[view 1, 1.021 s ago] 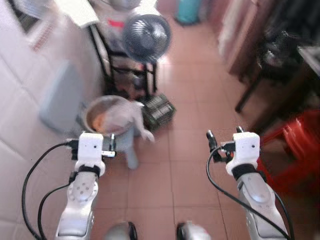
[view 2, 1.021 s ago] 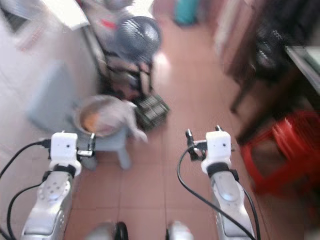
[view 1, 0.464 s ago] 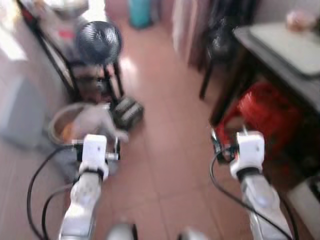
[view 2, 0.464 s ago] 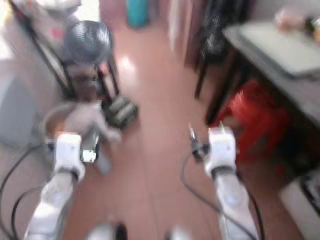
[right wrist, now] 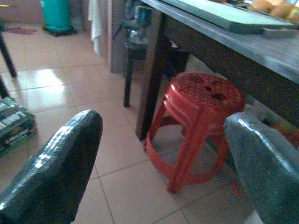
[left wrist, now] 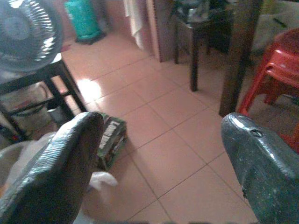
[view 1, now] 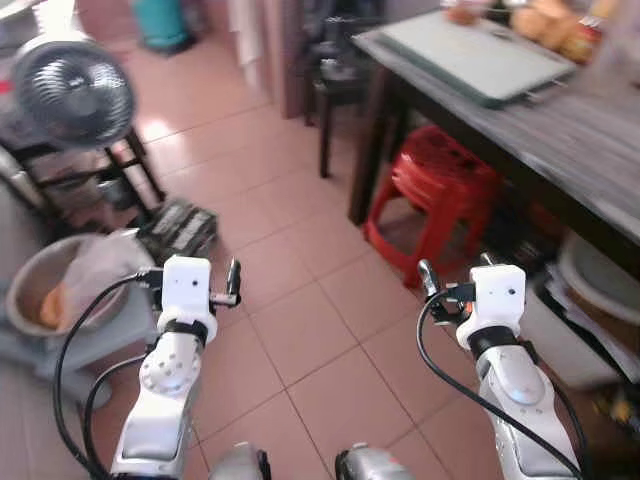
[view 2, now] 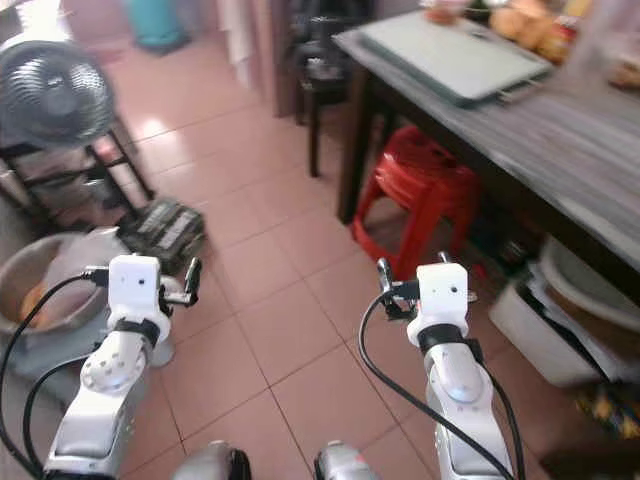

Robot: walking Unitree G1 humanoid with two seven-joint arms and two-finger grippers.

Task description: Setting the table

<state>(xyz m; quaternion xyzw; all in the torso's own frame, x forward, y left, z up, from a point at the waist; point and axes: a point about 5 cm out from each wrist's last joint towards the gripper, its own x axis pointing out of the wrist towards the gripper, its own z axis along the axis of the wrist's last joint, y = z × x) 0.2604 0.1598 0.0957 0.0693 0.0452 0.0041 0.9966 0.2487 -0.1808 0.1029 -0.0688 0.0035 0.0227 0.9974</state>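
Both the left gripper [left wrist: 154,154] and right gripper [right wrist: 159,154] are spread wide and empty, held forward toward the dark wooden surface [view 1: 560,130], probably ready to take tableware.

A dark, grey-grained wooden bench [view 1: 560,130] is standing on dark legs at the robot's right, running away toward the far wall. A pale green rectangular tray [view 1: 470,55] is lying flat on its far end, and blurred orange-brown food items [view 1: 545,22] are sitting just beyond the tray.
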